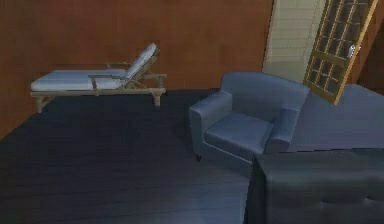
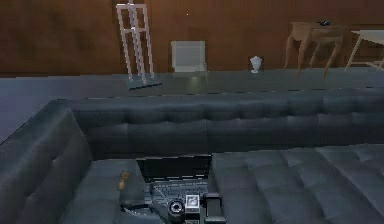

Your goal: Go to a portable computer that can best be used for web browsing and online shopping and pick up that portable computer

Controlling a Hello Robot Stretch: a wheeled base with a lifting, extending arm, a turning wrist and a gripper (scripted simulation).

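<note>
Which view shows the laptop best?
The arm side view: the laptop lies open on the dark sofa, screen and keyboard facing the camera. The forward view takes in the sofa's end and a blue armchair.

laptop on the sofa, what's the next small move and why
Probably ease the tool onto the laptop before lifting: it lies open on the sofa seat with the tool right by it, and I can't tell whether the tool holds anything.
</note>
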